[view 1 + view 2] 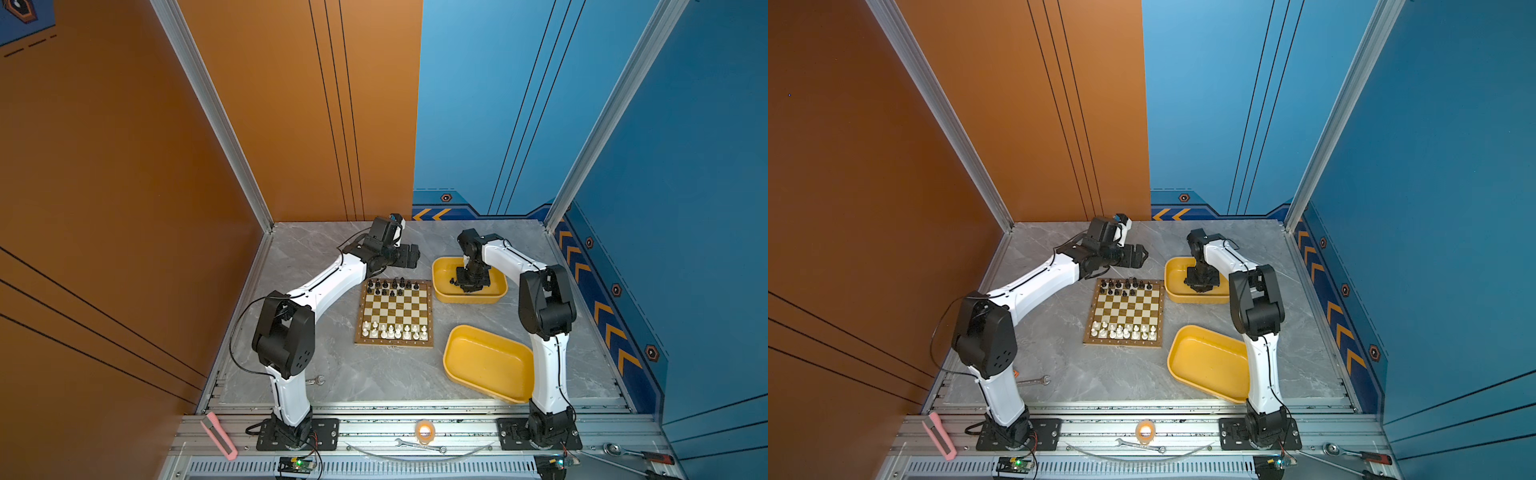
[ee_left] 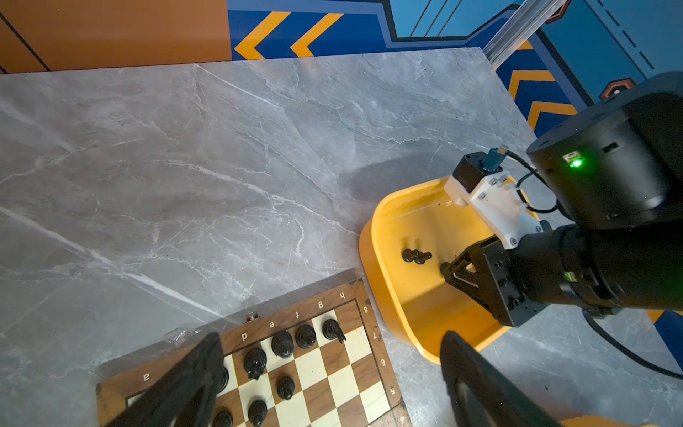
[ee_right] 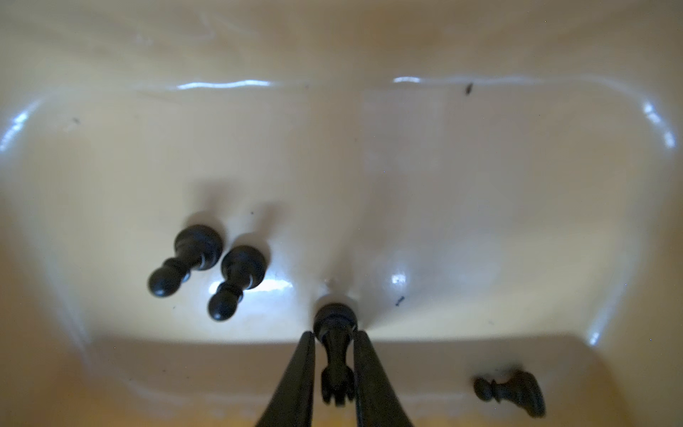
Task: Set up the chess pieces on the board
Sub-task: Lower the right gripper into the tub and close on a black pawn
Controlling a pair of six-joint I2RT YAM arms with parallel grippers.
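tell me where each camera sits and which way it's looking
Both top views: high over the table's front edge, looking down and back at the board; the left arm and right arm show whole.
Left wrist: on the left arm, above the board's far edge, facing the yellow tray; the open left gripper and the right arm show.
Right wrist: low over that tray, looking into it; the right gripper shows, flanking a black piece.
Shared: both wrist views show the tray's two standing pawns.

table (image 1: 374,374): grey marble | on it — board (image 1: 394,343), far yellow tray (image 1: 469,297), near yellow tray (image 1: 486,361), wrench (image 1: 315,380)
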